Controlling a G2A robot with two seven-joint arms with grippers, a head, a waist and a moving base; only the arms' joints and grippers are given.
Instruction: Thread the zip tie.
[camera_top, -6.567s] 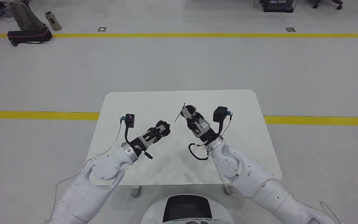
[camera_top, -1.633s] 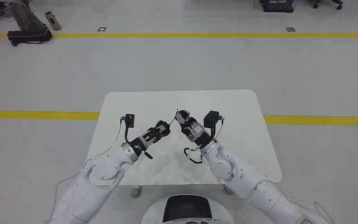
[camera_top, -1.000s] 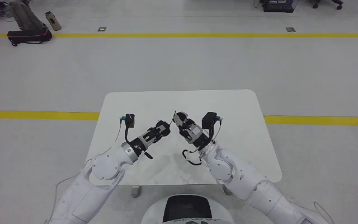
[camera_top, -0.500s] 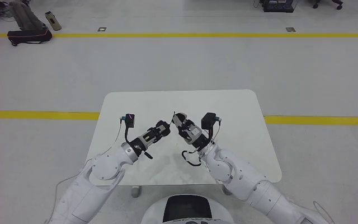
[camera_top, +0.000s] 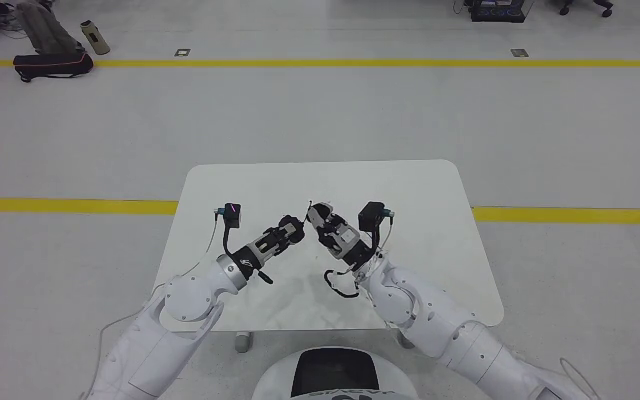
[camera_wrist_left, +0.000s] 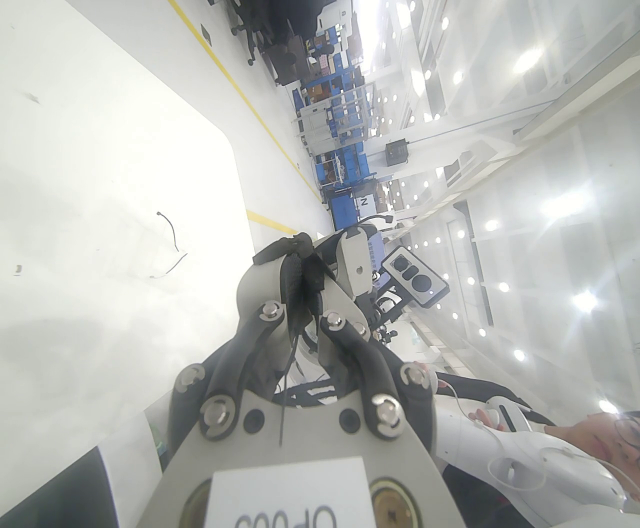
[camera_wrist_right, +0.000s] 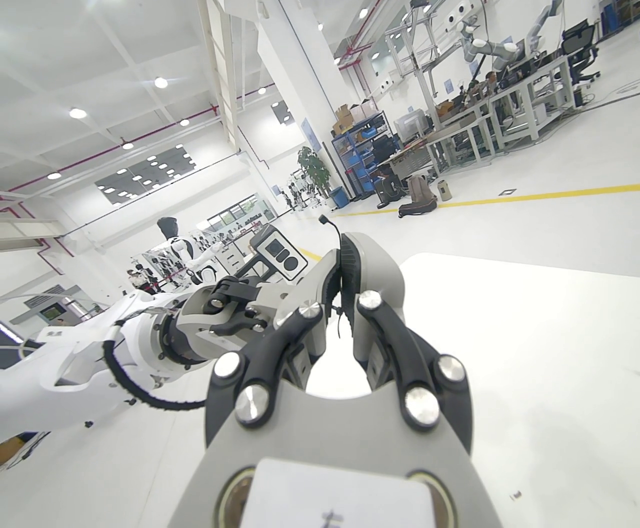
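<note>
Zip tie (camera_wrist_right: 340, 322) sits in the right gripper (camera_wrist_right: 342, 260), jaws clamped on it and its head end poking past the tips, above the white surface (camera_top: 420, 190). The left gripper (camera_wrist_left: 299, 265) is just beside it, jaws pressed together on a thin black strip (camera_wrist_left: 283, 395) (same tie or not: cannot tell). Room: pale floor (camera_top: 330, 110), yellow lines (camera_top: 300, 63), black bag (camera_top: 50, 58) well away.
</note>
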